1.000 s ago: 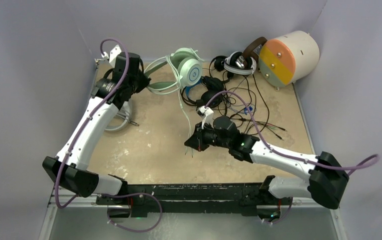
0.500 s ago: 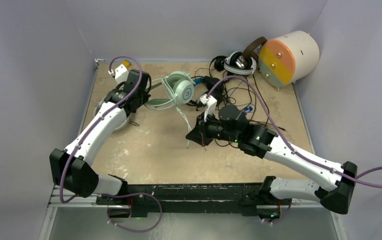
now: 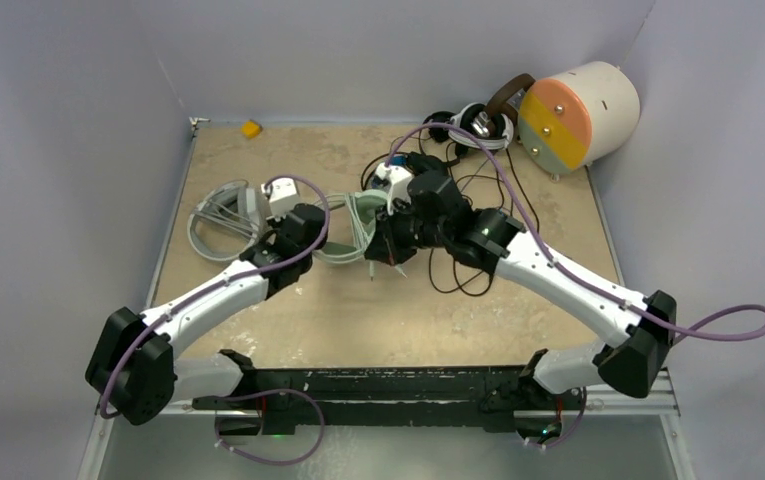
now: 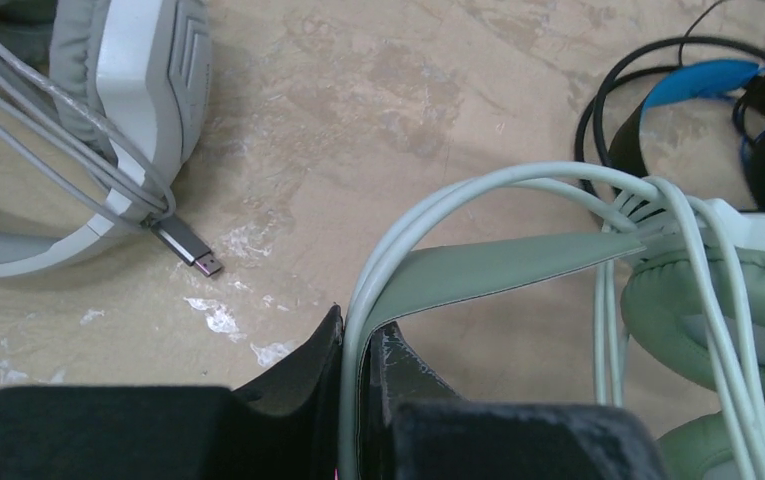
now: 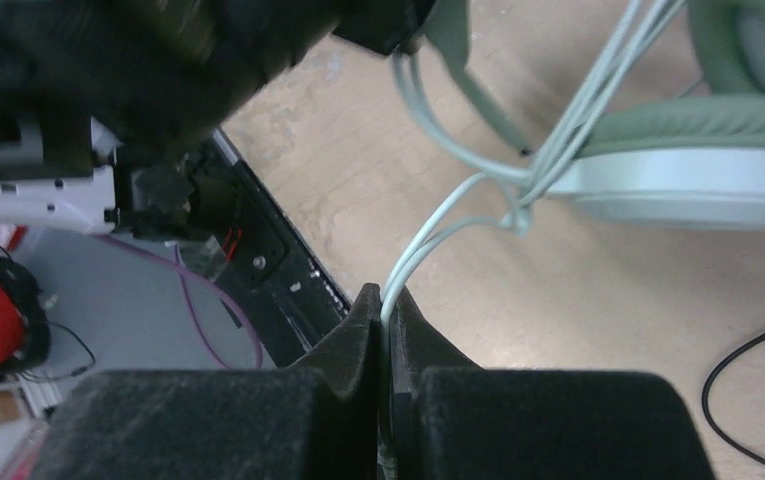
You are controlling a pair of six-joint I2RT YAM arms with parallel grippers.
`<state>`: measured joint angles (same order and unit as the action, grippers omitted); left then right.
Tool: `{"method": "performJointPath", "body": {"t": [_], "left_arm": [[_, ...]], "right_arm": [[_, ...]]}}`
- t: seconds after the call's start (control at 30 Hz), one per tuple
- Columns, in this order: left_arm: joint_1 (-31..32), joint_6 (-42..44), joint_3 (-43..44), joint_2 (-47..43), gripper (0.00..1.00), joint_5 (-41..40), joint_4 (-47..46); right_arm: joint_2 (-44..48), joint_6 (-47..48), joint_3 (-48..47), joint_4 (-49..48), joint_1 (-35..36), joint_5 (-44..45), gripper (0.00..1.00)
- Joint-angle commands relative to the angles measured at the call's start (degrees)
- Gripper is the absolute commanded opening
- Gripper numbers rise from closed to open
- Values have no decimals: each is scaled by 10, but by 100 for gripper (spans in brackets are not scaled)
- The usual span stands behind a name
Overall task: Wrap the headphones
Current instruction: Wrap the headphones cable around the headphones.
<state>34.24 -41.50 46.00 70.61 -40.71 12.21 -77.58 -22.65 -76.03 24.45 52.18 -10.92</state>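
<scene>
Looked down on a tan, mottled table [image 3: 308, 310], scuffed white in patches and boxed on three sides by plain pale grey walls [image 3: 68, 150]. Noted a black rail [image 3: 388, 385] along the near edge, under both arm bases. Spotted a small yellow block [image 3: 251, 128] at the far left, close to the back wall.

Found a big cream cylinder [image 3: 598, 95] lying on its side in the far right corner, its orange-and-green face [image 3: 555, 122] turned toward the table. Could not see inside it.

Saw the brown headset [image 3: 508, 92] leaning against that face, with the black-and-white headset [image 3: 480, 125] just beside it. Traced thin black cables [image 3: 478, 200] sprawling from there over the right half. Placed the white-grey headset [image 3: 223, 215] flat at the left, cable wound around it, a USB plug [image 4: 190, 245] resting on the bare top.

Found the mint-green headset [image 4: 678, 300] mid-table between the two arms, near the black headset with blue headband [image 4: 708, 80]. Caught the left gripper [image 4: 358, 335] clenched on the mint-green headset at its headband [image 4: 498, 275], pale strands running in alongside. Caught the right gripper [image 5: 383, 300] pinched tight on the mint-green cable [image 5: 438, 225], which led up to a tangle beside the ear cup [image 5: 708, 125].
</scene>
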Motion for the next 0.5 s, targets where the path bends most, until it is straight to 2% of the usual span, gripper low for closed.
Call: {"method": "performJointPath", "body": {"t": [0.0, 0.2, 0.47], "left_arm": [[16, 67, -64, -42, 0, -14, -189], [29, 113, -144, -80, 0, 91, -272], [39, 117, -151, -80, 0, 158, -268]], "right_arm": [[-19, -36, -21, -52, -75, -107, 0], [-99, -39, -69, -45, -117, -130, 0], [-203, -52, -101, -64, -141, -179, 0]]}}
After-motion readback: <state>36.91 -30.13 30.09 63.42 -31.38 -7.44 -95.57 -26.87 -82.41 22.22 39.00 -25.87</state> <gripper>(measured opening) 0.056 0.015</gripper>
